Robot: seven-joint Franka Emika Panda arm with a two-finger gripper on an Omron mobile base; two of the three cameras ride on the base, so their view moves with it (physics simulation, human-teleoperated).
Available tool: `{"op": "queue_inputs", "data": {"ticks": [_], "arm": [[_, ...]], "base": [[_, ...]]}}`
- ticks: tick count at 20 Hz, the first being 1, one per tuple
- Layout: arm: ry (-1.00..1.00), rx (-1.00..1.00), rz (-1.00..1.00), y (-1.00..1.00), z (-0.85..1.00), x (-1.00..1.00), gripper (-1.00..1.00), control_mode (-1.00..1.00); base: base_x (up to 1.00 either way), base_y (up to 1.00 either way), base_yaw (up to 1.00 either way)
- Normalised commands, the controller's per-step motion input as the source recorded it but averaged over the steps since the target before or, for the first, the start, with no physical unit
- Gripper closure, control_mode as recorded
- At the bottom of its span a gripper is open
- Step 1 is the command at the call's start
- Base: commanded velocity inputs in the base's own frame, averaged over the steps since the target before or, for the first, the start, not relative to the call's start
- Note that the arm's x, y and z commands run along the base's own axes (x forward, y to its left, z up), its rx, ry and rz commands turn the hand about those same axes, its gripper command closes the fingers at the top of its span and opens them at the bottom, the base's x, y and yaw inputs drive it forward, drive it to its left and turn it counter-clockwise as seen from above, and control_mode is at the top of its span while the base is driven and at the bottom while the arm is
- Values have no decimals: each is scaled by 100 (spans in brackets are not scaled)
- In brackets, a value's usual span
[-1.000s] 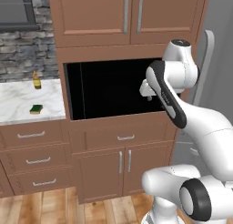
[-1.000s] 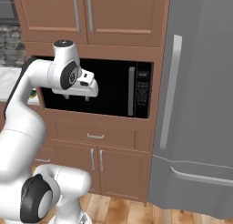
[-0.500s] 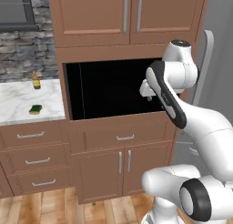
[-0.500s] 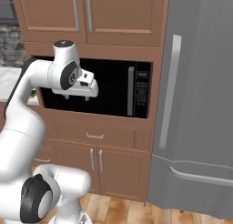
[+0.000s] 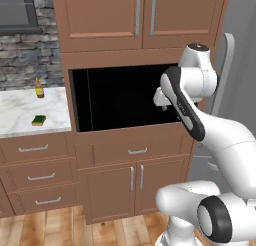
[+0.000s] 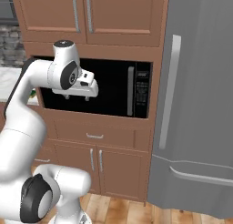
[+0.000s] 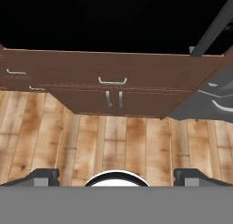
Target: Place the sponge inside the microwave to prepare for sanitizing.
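Sponge (image 5: 38,120): small green-topped block, lying flat on the marble counter (image 5: 20,115), left of the microwave (image 5: 125,97) and well apart from the arm.
Microwave: built into the cabinet wall; door shut, dark glass, grey handle (image 6: 131,91) at its right.
Gripper (image 6: 77,97): held before the microwave door, pointed down; fingers spread wide, nothing between them.
Handling, judged: sponge likely light, soft, compressible, not fragile; little slip expected. Best taken across the short sides, from above.
Amber bottle (image 5: 39,88): standing behind the sponge, apart from it.
Hidden: microwave interior not visible through the glass; sponge underside and thickness too small to be made out.
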Motion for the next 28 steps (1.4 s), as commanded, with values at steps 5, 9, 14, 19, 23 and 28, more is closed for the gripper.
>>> {"op": "queue_inputs", "data": {"ticks": [5, 9, 14, 19, 23, 28], "arm": [[-5, 1, 0, -3, 0, 0, -100, -100], [-25, 7, 0, -25, 0, 0, -100, -100], [-21, 0, 6, -44, -1, 15, -100, -100], [-5, 0, 5, -52, 0, 35, -100, -100], [0, 0, 13, -45, -4, 51, -100, -100], [-2, 0, 9, -44, -1, 52, -100, -100]], "base": [[0, 0, 0], [0, 0, 0], [0, 0, 0], [0, 0, 0], [0, 0, 0], [0, 0, 0]]}}
